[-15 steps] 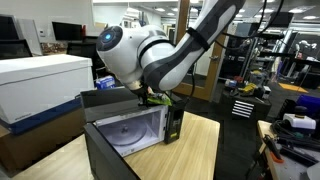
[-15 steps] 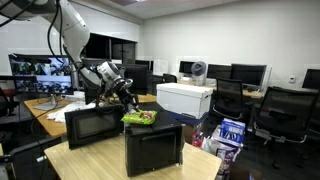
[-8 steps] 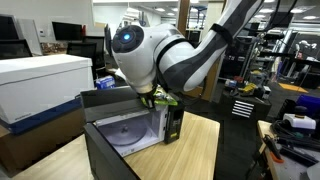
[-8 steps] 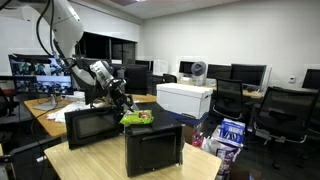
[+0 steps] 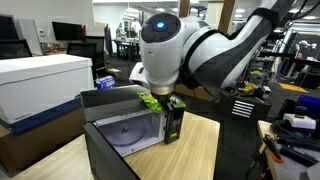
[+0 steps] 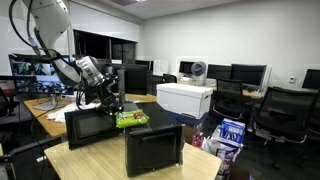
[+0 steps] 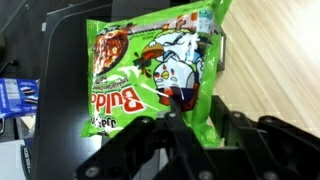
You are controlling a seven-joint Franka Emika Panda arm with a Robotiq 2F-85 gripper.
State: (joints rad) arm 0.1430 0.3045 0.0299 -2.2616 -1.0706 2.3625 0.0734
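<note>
My gripper (image 7: 200, 118) is shut on the lower edge of a green snack bag (image 7: 150, 70) with red lettering and a cartoon figure. The bag hangs just above the top of a black microwave (image 5: 175, 125), near that top's edge; I cannot tell whether it touches. In both exterior views the bag (image 5: 149, 100) (image 6: 130, 119) shows as a green patch under the wrist. The microwave's door (image 5: 105, 155) stands open and a glass turntable (image 5: 130, 132) shows inside. The arm's bulky white joint hides the fingers in an exterior view (image 5: 165, 45).
The microwave (image 6: 95, 125) stands on a wooden table (image 5: 202, 145). A large white box (image 5: 40, 85) (image 6: 185, 98) stands close beside it. Desks with monitors (image 6: 40, 75) and office chairs (image 6: 275, 115) surround the table.
The arm has swung round, and the bag, still in the same grip, has shifted a little across the microwave top. The gripper has not opened or closed.
</note>
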